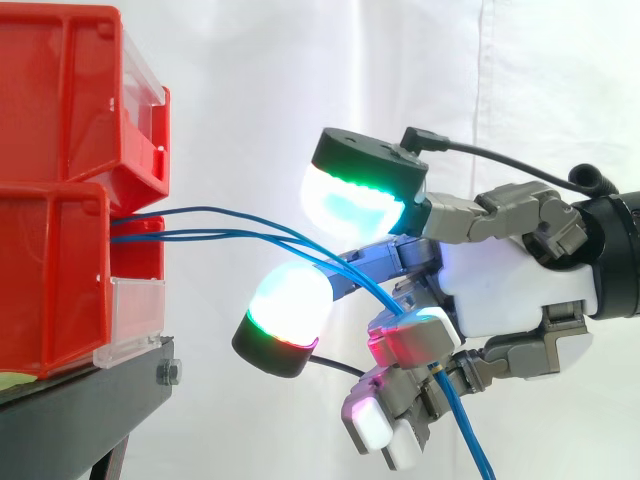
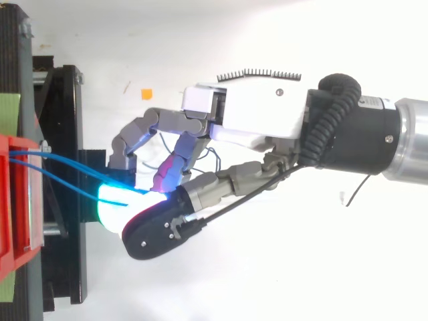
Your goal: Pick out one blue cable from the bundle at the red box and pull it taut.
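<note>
Looking at the side view, the blue cables (image 1: 200, 232) come out of the gap between the two stacked red boxes (image 1: 60, 260), which sit on the black stand (image 1: 80, 410) at the left. They run to the right in a soft curve, not dead straight, and pass between two big glowing pads of the robot hand (image 1: 510, 280), one pad above them and one below. Closer to the palm they slip under the curled lower fingers (image 1: 410, 340) and drop out beneath the robot hand toward the bottom edge. So the robot hand is still open around the blue cables, and it looks like more than one strand. In the top view the strands cross from the red boxes and disappear under a cyan-lit pad. The robot hand isn't touching the red boxes.
</note>
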